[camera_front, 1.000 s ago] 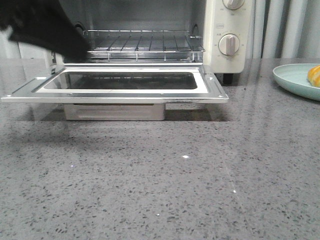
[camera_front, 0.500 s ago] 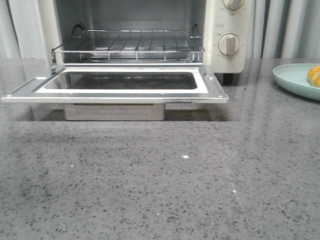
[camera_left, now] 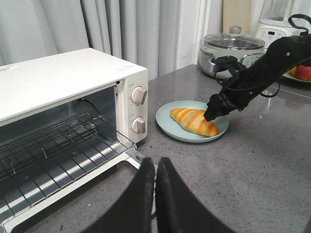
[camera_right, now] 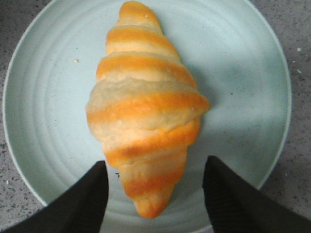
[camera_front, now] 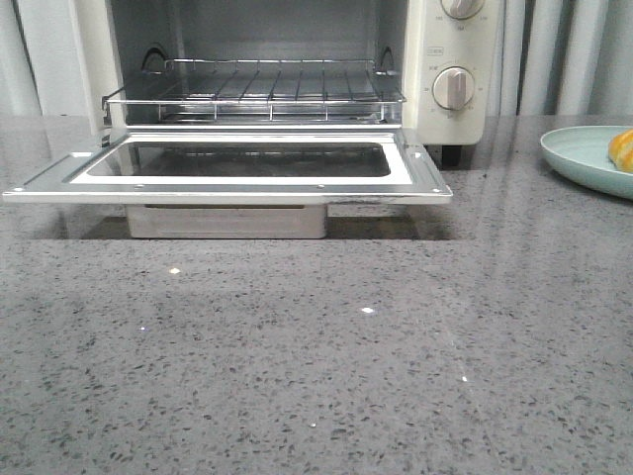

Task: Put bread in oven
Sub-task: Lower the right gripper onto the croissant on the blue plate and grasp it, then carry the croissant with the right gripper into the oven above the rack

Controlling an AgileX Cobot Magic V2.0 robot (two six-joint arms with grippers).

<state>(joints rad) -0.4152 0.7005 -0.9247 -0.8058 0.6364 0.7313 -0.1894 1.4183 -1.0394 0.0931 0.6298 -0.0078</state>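
**Right gripper spread over the bread, left gripper closed by the oven**

Your right gripper point(camera_right: 154, 194) hangs above the bread point(camera_right: 146, 109) with its two dark fingers point(camera_right: 85, 196) spread wide, one on each side of the roll's narrow end; from the wrist camera you cannot tell whether they touch the crust, and nothing is clamped. In the left wrist view that gripper point(camera_left: 212, 112) sits at the far tip of the bread point(camera_left: 193, 121). The bread lies lengthwise across a pale green plate point(camera_right: 43, 87), on the grey speckled counter point(camera_front: 316, 356) to the right of the oven point(camera_left: 63, 126). Your left gripper point(camera_left: 156, 167) has its fingers pressed together with nothing between them, close to the front corner of the oven.

The oven door point(camera_front: 227, 168) is dropped flat and the wire rack point(camera_front: 257, 89) shows inside with nothing on it. From the front you see only the plate's edge point(camera_front: 579, 158) and a sliver of bread point(camera_front: 623, 148) at the right border. A lidded pot point(camera_left: 233, 46) stands behind the plate
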